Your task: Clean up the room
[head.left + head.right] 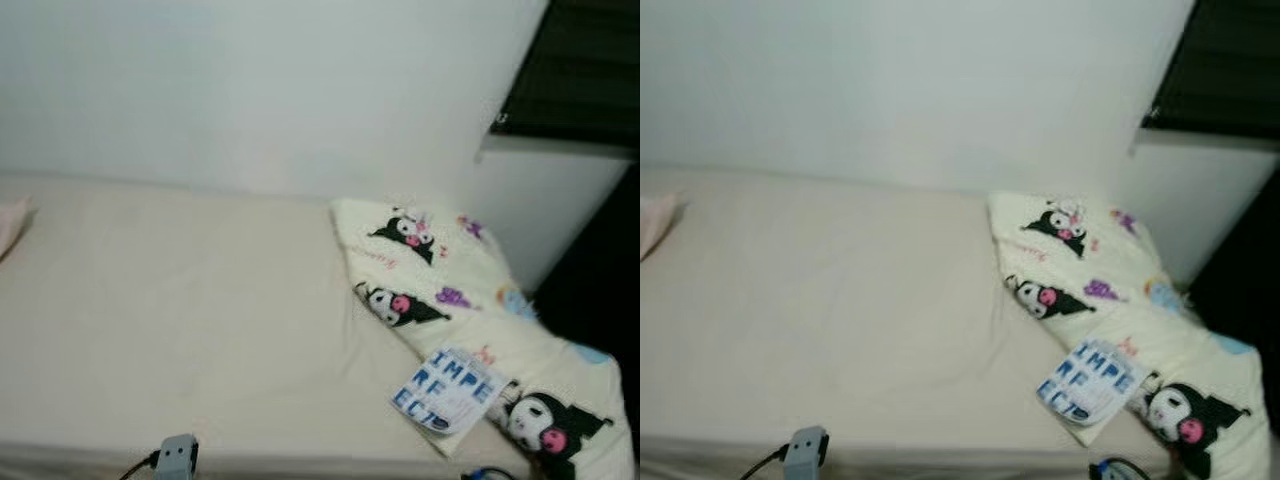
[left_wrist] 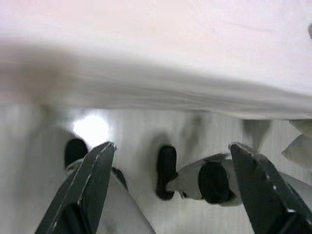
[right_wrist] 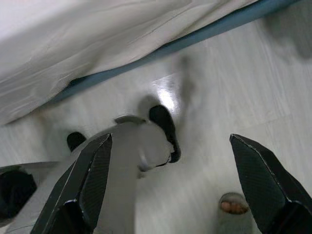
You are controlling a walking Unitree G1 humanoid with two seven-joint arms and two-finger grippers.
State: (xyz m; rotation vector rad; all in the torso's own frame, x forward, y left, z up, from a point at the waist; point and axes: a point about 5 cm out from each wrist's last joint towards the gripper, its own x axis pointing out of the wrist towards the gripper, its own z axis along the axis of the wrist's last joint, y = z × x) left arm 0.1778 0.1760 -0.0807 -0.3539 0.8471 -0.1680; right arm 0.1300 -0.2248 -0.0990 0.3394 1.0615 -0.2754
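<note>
A bed (image 1: 180, 330) covered by a plain cream sheet is seen from the head camera, set against a white wall (image 1: 260, 90). At its far left edge a pale pink piece of fabric (image 1: 10, 225) is just caught. At the near edge of the bed the grey top of the robot's left gripper with its dark cable is seen. Toward the right, a cream blanket (image 1: 450, 300) printed with black-and-pink cartoon figures is spread over the bed's corner and hangs off its side. On the blanket, near its lower edge, a white book with blue block letters (image 1: 450, 390) is laid. A dark window blind (image 1: 585, 70) is seen at the upper right.

What the head views leave out is given by the wrist cameras. In the left wrist view, the left gripper (image 2: 170, 183) is held low beside the bed with its jaws spread wide and nothing between them; the sheet's hanging edge (image 2: 156, 92) lies beyond, with glossy white floor (image 2: 131, 131) and the robot's grey foot parts (image 2: 195, 178) under it.

In the right wrist view, the right gripper (image 3: 170, 183) is likewise held with its jaws spread and empty, over pale floorboards (image 3: 229, 87). The sheet's edge (image 3: 73, 44) and a blue strip (image 3: 209, 29) beneath it are shown, and a person's toes in a grey sandal (image 3: 234, 205) are seen on the floor.
</note>
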